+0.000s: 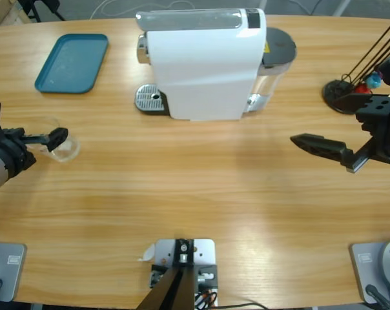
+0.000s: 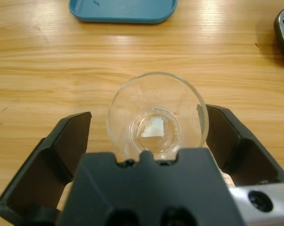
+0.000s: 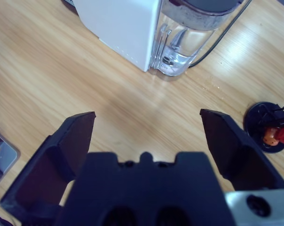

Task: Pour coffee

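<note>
High view. Left end effector (image 1: 53, 137) enters from the left edge of the table (image 1: 195, 213), its tip at a clear glass cup (image 1: 61, 145); how far its jaws are spread does not show from here. Right end effector (image 1: 321, 145) enters from the right edge and hangs above bare wood, holding nothing. White coffee machine (image 1: 201, 64) stands at top centre, its drip grate (image 1: 150, 100) on its left side, empty. Teal tray (image 1: 72, 62) lies at upper left. Black capsule stand (image 1: 350, 90) is at far right, partly cut off by the arm.

Left wrist view. Left end effector (image 2: 146, 136) is spread wide, one jaw on either side of the glass cup (image 2: 156, 117); contact with the rim cannot be told. The cup stands upright on the table; no coffee can be made out in it, only a pale glint on the bottom. The tray (image 2: 123, 9) is cut off at the top.

Right wrist view. Right end effector (image 3: 146, 132) is spread wide, empty. Beyond it stand the machine (image 3: 123, 23) and its clear water tank (image 3: 184, 42), both cut off at the top; capsule stand (image 3: 269, 127) at right.
</note>
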You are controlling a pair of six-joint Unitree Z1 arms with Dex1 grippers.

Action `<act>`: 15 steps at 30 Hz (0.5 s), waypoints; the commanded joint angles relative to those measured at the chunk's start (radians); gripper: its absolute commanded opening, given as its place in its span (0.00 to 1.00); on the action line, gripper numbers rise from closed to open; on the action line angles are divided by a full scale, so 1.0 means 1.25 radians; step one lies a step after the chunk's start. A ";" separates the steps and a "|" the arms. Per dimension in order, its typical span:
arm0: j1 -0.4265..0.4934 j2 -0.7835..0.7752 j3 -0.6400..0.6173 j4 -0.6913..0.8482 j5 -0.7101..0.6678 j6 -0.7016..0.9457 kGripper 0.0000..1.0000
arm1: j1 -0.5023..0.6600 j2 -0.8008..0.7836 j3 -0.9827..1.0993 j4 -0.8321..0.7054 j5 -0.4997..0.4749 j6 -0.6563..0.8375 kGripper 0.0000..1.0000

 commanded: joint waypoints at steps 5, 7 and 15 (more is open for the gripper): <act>-0.007 0.082 0.029 -0.050 0.018 -0.009 0.89 | 0.004 0.043 -0.022 0.018 -0.004 -0.013 1.00; -0.007 0.082 0.031 -0.052 0.017 -0.008 0.88 | 0.004 0.042 -0.021 0.018 -0.002 -0.013 1.00; -0.007 0.068 0.032 -0.053 0.016 0.005 0.50 | 0.004 0.046 -0.019 0.016 -0.001 -0.013 1.00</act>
